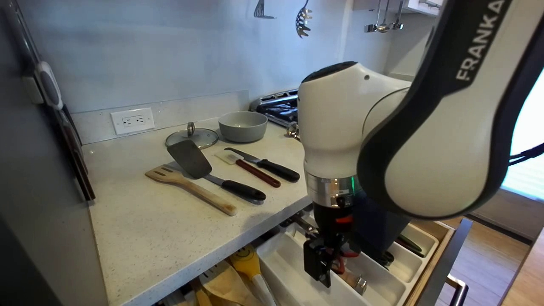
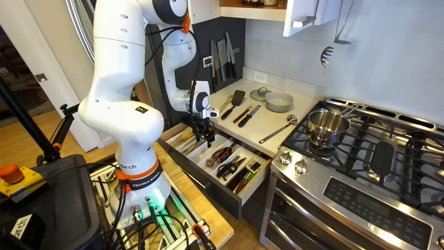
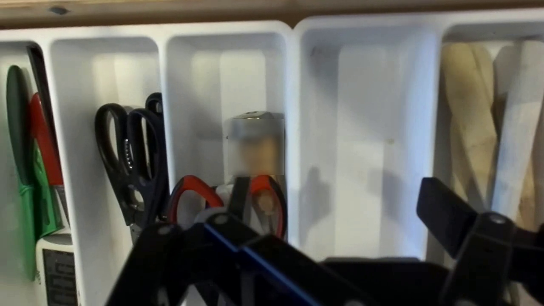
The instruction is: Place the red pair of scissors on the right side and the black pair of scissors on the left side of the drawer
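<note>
The gripper (image 3: 337, 197) hangs over the drawer (image 2: 222, 196), pointing down, with its two fingers (image 3: 446, 214) spread wide apart. In the wrist view, the white floor of a long slot (image 3: 361, 148) shows between them. The red pair of scissors (image 3: 204, 189) lies in the next slot (image 3: 195, 106), to the left in that view. One finger hides part of it, and it is hard to tell whether the two touch. Just past its red loops, in the same slot, lies a blurry thing (image 3: 257, 148) with a shiny end.

The black pair of scissors (image 3: 142, 182) is one slot farther left, so it lies farther from the gripper than the red pair. A small black loop (image 3: 154, 95) pokes out next to its handles. After that comes a slot with a green handle (image 3: 19, 123), a red handle (image 3: 44, 140) and a small white box (image 3: 59, 272) with a screen. To the right in the wrist view, a slot by the other finger holds long pale tools (image 3: 474, 114).

Up on the counter (image 1: 148, 246) lie a wooden turner (image 1: 191, 187), a black spatula (image 1: 189, 159), a tool with a dark red handle (image 1: 257, 172) and a black-handled knife (image 1: 278, 170). Behind them sit a glass lid (image 1: 193, 138) and a gray bowl (image 1: 242, 129). In an exterior view, a shiny pot (image 2: 327, 128) stands on the stove (image 2: 308, 182).
</note>
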Action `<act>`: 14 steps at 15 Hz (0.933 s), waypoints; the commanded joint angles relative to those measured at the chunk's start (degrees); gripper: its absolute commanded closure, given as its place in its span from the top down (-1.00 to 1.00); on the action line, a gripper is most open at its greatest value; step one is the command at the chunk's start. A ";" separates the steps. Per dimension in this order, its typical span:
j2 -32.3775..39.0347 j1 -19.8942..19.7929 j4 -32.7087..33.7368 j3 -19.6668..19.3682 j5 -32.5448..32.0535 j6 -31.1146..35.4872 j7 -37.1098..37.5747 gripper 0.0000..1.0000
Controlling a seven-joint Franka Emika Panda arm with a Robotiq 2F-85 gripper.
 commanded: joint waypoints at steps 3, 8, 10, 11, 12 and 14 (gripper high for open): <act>3.11 6.91 -2.99 -10.30 -5.06 10.53 1.02 1.00; 3.80 6.68 -3.25 -9.77 1.77 13.03 -3.29 1.00; 3.92 6.69 -3.33 -9.74 2.05 13.35 -3.39 1.00; 4.48 9.46 -2.63 -12.94 0.82 12.35 -4.35 1.00; 4.80 10.92 -2.37 -14.88 0.52 12.82 -5.42 1.00; 6.21 16.40 -1.46 -21.32 -0.75 13.65 -6.36 1.00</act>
